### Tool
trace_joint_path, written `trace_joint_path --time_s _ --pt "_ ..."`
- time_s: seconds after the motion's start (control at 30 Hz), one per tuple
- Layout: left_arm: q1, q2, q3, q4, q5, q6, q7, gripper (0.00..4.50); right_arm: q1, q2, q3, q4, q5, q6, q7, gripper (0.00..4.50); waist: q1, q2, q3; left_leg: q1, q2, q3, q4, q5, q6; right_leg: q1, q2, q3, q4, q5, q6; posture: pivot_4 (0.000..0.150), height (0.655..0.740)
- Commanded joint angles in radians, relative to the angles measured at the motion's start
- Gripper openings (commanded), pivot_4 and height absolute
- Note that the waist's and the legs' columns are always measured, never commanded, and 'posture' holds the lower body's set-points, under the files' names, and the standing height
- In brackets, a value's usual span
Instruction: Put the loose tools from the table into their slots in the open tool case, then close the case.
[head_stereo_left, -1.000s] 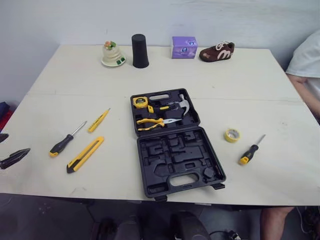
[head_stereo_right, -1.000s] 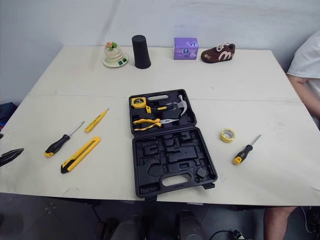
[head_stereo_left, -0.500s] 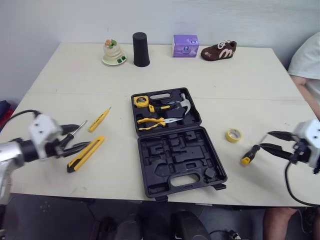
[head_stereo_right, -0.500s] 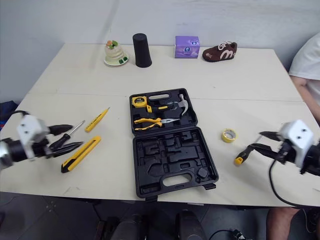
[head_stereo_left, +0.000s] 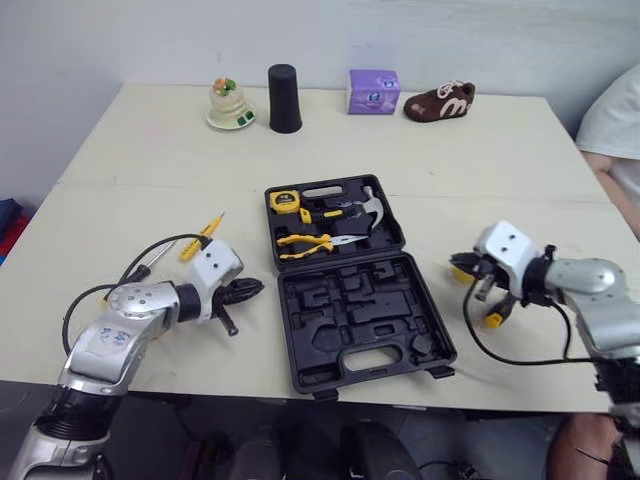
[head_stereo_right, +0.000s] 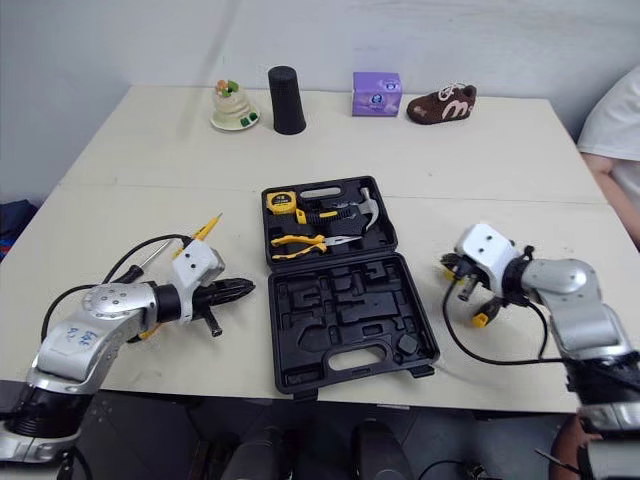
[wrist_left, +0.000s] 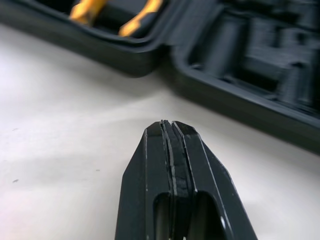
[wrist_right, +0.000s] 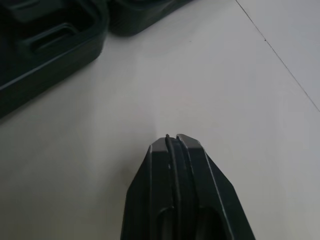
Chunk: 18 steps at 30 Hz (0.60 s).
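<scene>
The black tool case (head_stereo_left: 360, 318) lies open mid-table. Its far half holds a tape measure (head_stereo_left: 283, 201), pliers (head_stereo_left: 305, 243) and a hammer (head_stereo_left: 362, 208); the near half's slots are empty. My left gripper (head_stereo_left: 253, 288) is shut on nothing, its tip just left of the case (wrist_left: 240, 75). My left arm covers the utility knife and the larger screwdriver; the small yellow screwdriver (head_stereo_left: 207, 227) shows beyond it. My right gripper (head_stereo_left: 460, 266) is shut and empty, right of the case over the yellow tape roll (head_stereo_left: 460, 275). The black-and-yellow screwdriver (head_stereo_left: 492, 319) lies beneath that arm.
Along the far table edge stand a small ornament (head_stereo_left: 230, 104), a black cup (head_stereo_left: 285, 85), a purple box (head_stereo_left: 373, 91) and a brown shoe (head_stereo_left: 440, 102). A person in a white sleeve (head_stereo_left: 615, 125) sits at the right side.
Both arms have swung in over the table toward the case from either side. Both grippers have gone from open to shut. The camera has tilted slightly.
</scene>
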Motion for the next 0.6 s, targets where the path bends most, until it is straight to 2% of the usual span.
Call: trace_joint_path --time_s 0.03,0.4,0.6 --pt "-0.010 -0.027 -0.026 -0.009 0.024 0.008 0.024 0.04 -0.070 0.028 0.029 0.065 -0.046 -0.050 0.001 0.00 0.003 0.000 0.000 0.000 0.000 0.000 0.000 0.000 0.000 0.000 0.000 0.000 0.000 0.000 0.000 0.150 0.7341" --pt "-0.058 -0.131 -0.056 0.089 0.096 -0.071 0.081 0.04 -0.198 0.132 0.089 0.217 -0.097 -0.112 0.028 0.00 0.014 0.000 0.000 -0.001 0.000 0.000 0.002 0.000 0.000 0.000 0.000 0.000 0.001 0.000 0.000 0.150 0.7341" --pt "-0.089 -0.156 -0.055 0.138 0.087 -0.131 0.043 0.04 -0.176 0.145 0.100 0.162 -0.069 -0.112 0.108 0.00 0.013 0.000 0.000 -0.001 0.000 0.000 0.002 0.000 0.000 0.000 0.000 -0.001 0.001 0.000 0.000 0.150 0.7341"
